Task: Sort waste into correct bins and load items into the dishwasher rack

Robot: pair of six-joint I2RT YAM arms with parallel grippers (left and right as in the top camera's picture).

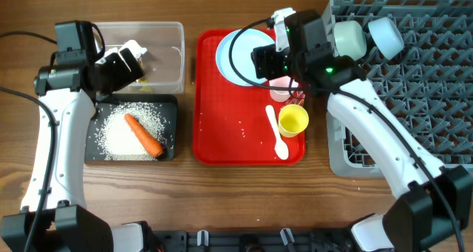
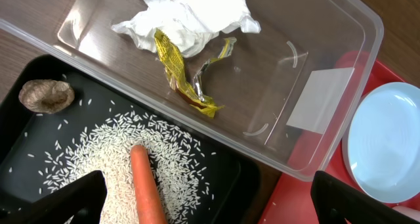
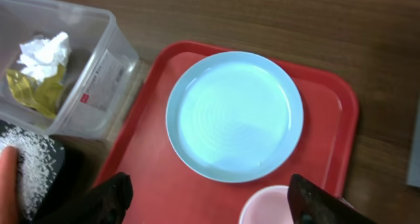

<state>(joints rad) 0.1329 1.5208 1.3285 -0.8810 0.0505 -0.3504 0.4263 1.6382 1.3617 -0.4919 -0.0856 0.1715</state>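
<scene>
Wood-grain surface point(image 1: 244, 200) holds four containers in a row. At the far left a clear tub point(image 1: 181, 56) sits behind a black tray point(image 1: 166, 111), their long sides touching. A red tray point(image 1: 222, 134) lies in the middle, and the grey dishwasher rack point(image 1: 436, 104) is on the right.

Inside the tub lie a crumpled white tissue point(image 2: 197, 14) and a twisted yellow wrapper point(image 2: 180, 73), which touches the tissue's edge. The black tray carries a spread of rice point(image 2: 118, 152) with the carrot point(image 2: 147, 191) lying on it, and a brown lump point(image 2: 46, 96) sits apart in one corner.

On the red tray, the pale blue plate point(image 3: 233, 115) lies flat at the far end. The pink cup point(image 3: 266, 207) is just beside it. Nearer the front are the yellow cup point(image 1: 293, 120) and the white spoon point(image 1: 277, 137), close together. A pale green bowl point(image 1: 349, 39) and a pale blue bowl point(image 1: 386, 36) rest side by side in the rack's far left corner.

The left pincer point(image 2: 207, 207) hovers where the tub meets the black tray, spread wide and empty. The right pincer point(image 3: 203, 207) hangs over the red tray by the plate and pink cup, also spread wide and gripping nothing.
</scene>
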